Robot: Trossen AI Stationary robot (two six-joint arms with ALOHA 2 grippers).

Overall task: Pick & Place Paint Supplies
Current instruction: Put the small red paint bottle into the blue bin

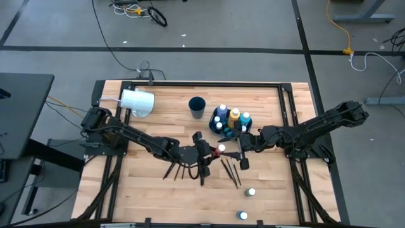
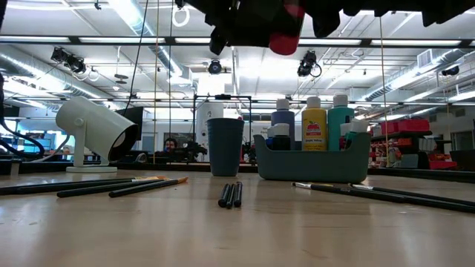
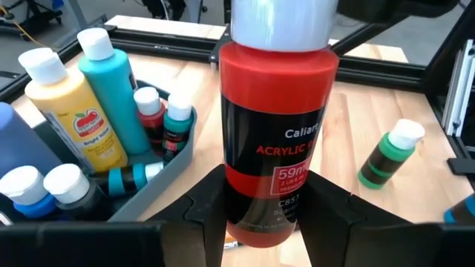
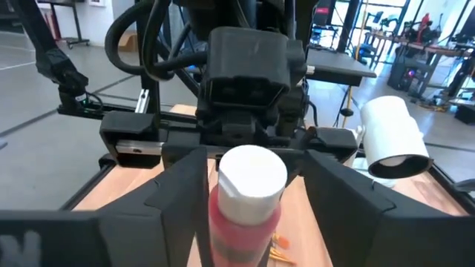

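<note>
Wooden table [image 1: 164, 107] carries the grey caddy [image 2: 312, 159] of bottles, so the left gripper [image 3: 256, 222], jaws pinching the red paint bottle [image 3: 276, 141] aloft mid-table, should hold firm while the right gripper [image 4: 249, 215], jaws spread around its cap, backs clear of brushes [image 1: 231, 171] below.

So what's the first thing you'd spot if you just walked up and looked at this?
Probably the red acrylic paint bottle with a white cap, held up in the air over the middle of the table: the left gripper pinches its body while the right gripper stands open around its cap. Next, the grey caddy toward the table's back, crowded with blue, yellow and teal bottles, and the white cylinder lying tilted at the back left corner.
</note>
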